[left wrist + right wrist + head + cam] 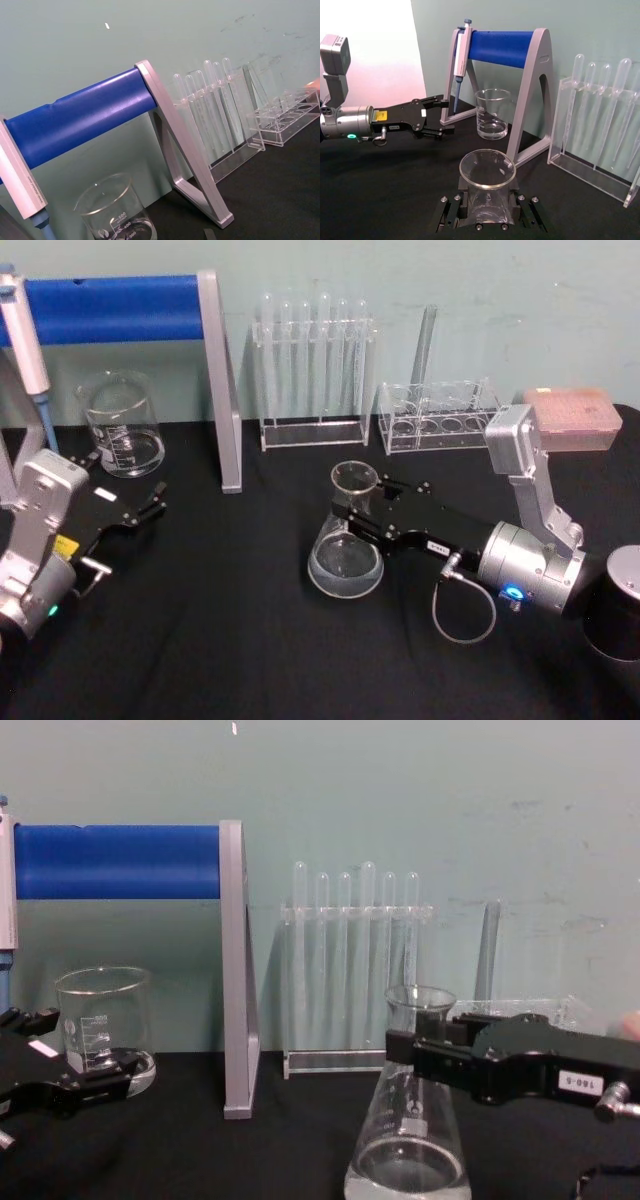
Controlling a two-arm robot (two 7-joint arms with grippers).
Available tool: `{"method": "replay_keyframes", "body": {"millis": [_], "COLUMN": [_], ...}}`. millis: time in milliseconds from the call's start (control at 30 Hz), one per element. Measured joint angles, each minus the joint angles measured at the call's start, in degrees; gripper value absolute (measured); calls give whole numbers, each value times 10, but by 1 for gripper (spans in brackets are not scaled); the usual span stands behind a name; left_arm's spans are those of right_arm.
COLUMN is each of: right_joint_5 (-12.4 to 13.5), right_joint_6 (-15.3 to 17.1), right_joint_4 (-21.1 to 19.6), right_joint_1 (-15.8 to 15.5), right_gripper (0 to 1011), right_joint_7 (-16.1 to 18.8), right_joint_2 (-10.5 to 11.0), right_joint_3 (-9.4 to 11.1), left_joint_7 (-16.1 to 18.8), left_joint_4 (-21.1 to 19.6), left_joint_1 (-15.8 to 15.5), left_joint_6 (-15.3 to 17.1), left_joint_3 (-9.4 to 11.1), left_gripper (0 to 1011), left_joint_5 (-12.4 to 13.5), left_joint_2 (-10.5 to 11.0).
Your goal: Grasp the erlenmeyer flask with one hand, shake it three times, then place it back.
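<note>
Contact is made at the neck: the flask (345, 552) is clasped by the right gripper (353, 502), whose fingers (451, 209) are closed against the glass from both sides, just under the flared rim. From the fingers, the rim is seen just above and the wide body directly below, so the long axis runs straight up and down, square to the grip. Whether the base is held clear of the black table (200, 640) or rests on it cannot be told for certain. A little liquid is seen at the bottom. The left gripper (153, 502) is parked well apart, fingers spread and holding nothing, close to the beaker (122, 430). The shaking is judged to fall to the right arm. A straight lowering along the flask's axis is called for next, with a firm grip so that the smooth neck is not let slip.
</note>
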Motion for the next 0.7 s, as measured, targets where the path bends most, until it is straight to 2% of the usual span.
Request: {"method": "replay_keyframes", "body": {"millis": [700], "right_joint_5": [8], "right_joint_6": [-1], "right_joint_4": [32], "right_joint_1": [23], "right_gripper": [448], "right_joint_7": [20], "right_joint_2": [-1], "right_joint_3": [-28], "left_joint_7": [0], "left_joint_4": [0], "left_joint_1": [0], "left_joint_6": [0], "left_joint_3": [0], "left_gripper": [1001], "left_joint_5": [0], "left_joint_2": [0]}}
